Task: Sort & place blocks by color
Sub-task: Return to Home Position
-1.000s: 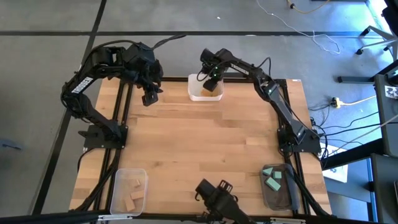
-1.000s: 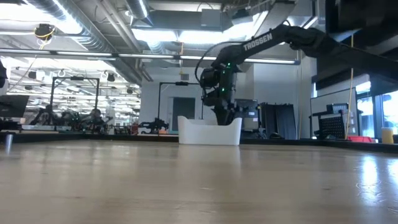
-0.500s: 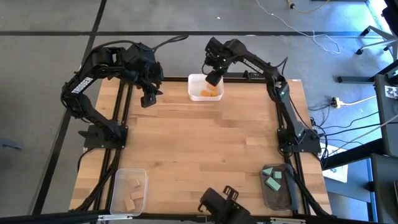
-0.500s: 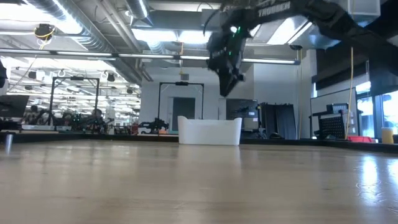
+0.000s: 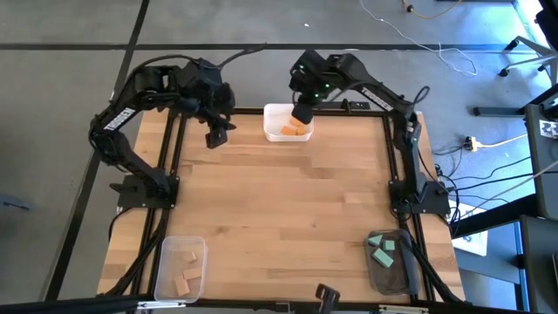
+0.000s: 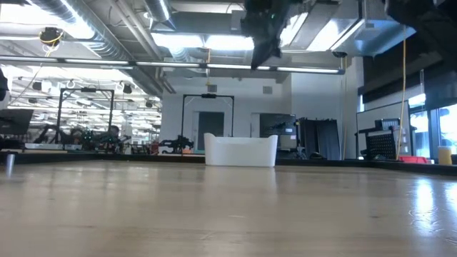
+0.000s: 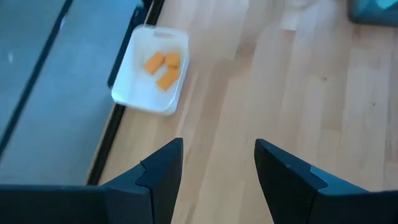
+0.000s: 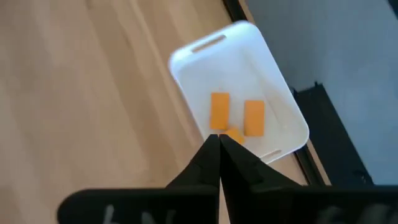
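Found the right gripper [image 5: 302, 113] high above the white bin [image 5: 272, 112], fingers pressed together, nothing between them. Saw three orange blocks [image 5: 296, 131] inside that bin. Noted the left gripper [image 5: 216, 138] over the table [image 5: 288, 192] at its far left, fingers apart. Spotted tan blocks [image 5: 187, 275] in the clear bin [image 5: 166, 253], teal blocks [image 5: 384, 251] in the near-right bin [image 5: 370, 272]

Both arms were matte black, with chunky jointed links. The left arm [image 5: 126, 159] bore white lettering [image 5: 112, 120]; a green light [image 5: 314, 87] glowed on the right arm [image 5: 375, 87]. The left claw [image 5: 216, 137] and right claw [image 5: 301, 114] each had two dark wedge-shaped fingers [image 7: 286, 177].
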`<action>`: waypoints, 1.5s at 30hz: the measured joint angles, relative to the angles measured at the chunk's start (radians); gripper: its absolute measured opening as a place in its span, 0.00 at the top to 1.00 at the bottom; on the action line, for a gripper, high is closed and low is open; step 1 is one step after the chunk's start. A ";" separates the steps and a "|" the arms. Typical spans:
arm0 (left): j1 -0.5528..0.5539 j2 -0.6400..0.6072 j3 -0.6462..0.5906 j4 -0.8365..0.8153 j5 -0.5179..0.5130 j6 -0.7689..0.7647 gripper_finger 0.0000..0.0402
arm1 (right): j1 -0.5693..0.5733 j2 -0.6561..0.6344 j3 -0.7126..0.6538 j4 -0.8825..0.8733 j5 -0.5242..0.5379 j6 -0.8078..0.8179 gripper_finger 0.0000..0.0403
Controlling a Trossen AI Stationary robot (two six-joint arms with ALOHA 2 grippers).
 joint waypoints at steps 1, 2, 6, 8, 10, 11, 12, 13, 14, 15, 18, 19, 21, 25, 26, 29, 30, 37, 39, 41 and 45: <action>0.000 0.004 0.000 -0.009 -0.009 -0.026 0.52 | 0.008 -0.017 0.000 0.000 -0.001 0.000 0.99; 0.002 0.007 -0.001 -0.022 -0.026 -0.040 0.52 | 0.017 -0.031 0.000 0.000 -0.001 0.000 0.99; -0.007 0.039 0.000 -0.082 -0.106 -0.046 0.53 | 0.055 -0.107 0.000 -0.001 0.001 -0.005 1.00; -0.010 0.063 -0.001 -0.083 -0.123 -0.063 0.56 | 0.074 -0.155 0.000 -0.003 0.001 -0.005 0.99; -0.014 0.083 -0.001 -0.082 -0.131 -0.064 0.63 | 0.095 -0.201 0.000 -0.007 0.000 -0.005 1.00; -0.014 0.095 -0.001 -0.083 -0.144 -0.047 0.67 | 0.102 -0.226 0.000 -0.008 0.000 -0.005 1.00; -0.015 0.104 -0.001 -0.083 -0.159 -0.032 0.72 | 0.108 -0.249 0.000 -0.013 0.001 -0.005 1.00; -0.014 0.114 -0.001 -0.082 -0.171 -0.018 0.77 | 0.117 -0.272 0.000 -0.015 0.004 -0.005 1.00; -0.014 0.120 -0.001 -0.082 -0.174 -0.014 0.83 | 0.123 -0.298 0.000 -0.022 0.008 -0.004 0.99; -0.014 0.123 -0.001 -0.082 -0.171 -0.012 0.90 | 0.126 -0.321 0.000 -0.037 0.008 -0.005 0.99; -0.014 0.113 -0.001 -0.082 -0.138 -0.002 0.97 | 0.142 -0.393 0.000 -0.084 0.009 -0.004 1.00; -0.012 0.102 -0.001 -0.082 -0.127 0.010 0.98 | 0.147 -0.416 0.000 -0.099 0.008 -0.004 1.00; -0.008 0.060 -0.002 -0.082 -0.115 0.014 0.99 | 0.161 -0.466 0.000 -0.128 0.008 -0.004 1.00; 0.012 -0.061 -0.001 -0.083 -0.100 0.015 1.00 | 0.194 -0.570 0.000 -0.196 0.004 -0.005 1.00; 0.017 -0.094 -0.001 -0.083 -0.078 0.015 1.00 | 0.204 -0.599 -0.006 -0.191 -0.003 -0.006 1.00; 0.022 -0.199 -0.001 -0.083 0.018 0.008 1.00 | 0.228 -0.697 -0.036 -0.191 -0.068 -0.024 1.00; 0.022 -0.237 -0.001 -0.083 0.039 0.007 1.00 | 0.236 -0.731 -0.049 -0.187 -0.084 -0.025 1.00; 0.005 -0.475 -0.010 -0.082 0.036 -0.052 1.00 | 0.262 -0.946 -0.242 -0.127 -0.097 -0.012 1.00; 0.005 -0.542 -0.031 -0.071 0.014 -0.071 1.00 | 0.262 -1.018 -0.347 -0.066 -0.097 -0.025 1.00; 0.005 -0.616 -0.070 -0.046 0.015 -0.076 1.00 | 0.262 -1.100 -0.465 0.035 -0.104 -0.025 1.00; 0.006 -0.760 -0.191 0.035 0.080 -0.098 1.00 | 0.262 -1.264 -0.705 0.211 -0.106 -0.024 1.00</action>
